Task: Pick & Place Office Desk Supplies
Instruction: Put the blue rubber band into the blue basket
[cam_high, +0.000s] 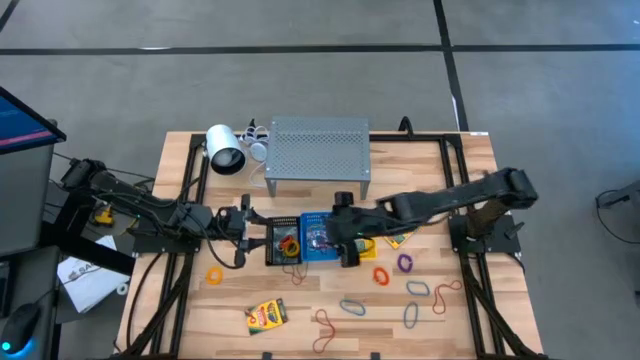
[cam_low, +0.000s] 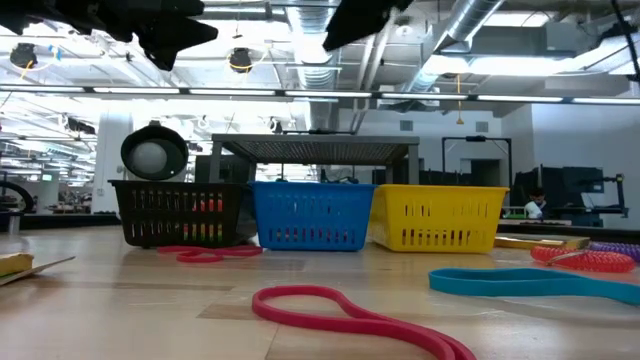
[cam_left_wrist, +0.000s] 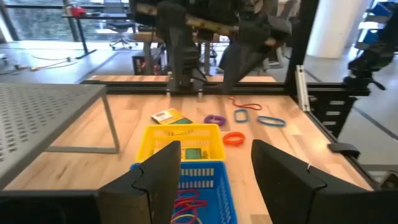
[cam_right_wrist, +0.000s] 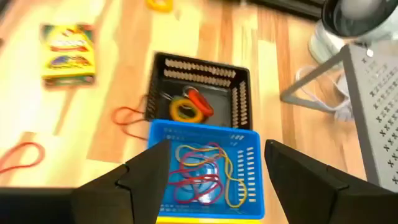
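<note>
Both grippers spread, empty: left gripper beside black basket, right gripper above blue basket — prob. just sorting bands w/ crayon box near it waiting.

From overhead I cannot see most of the yellow plastic basket; the right arm covers it. The contents of the blue plastic basket read only as a tangle there. In the low view the red rubber-band loop is cut off by the bottom edge. In the right wrist view the yellow-and-green crayon box is blurred, its print unreadable.
</note>
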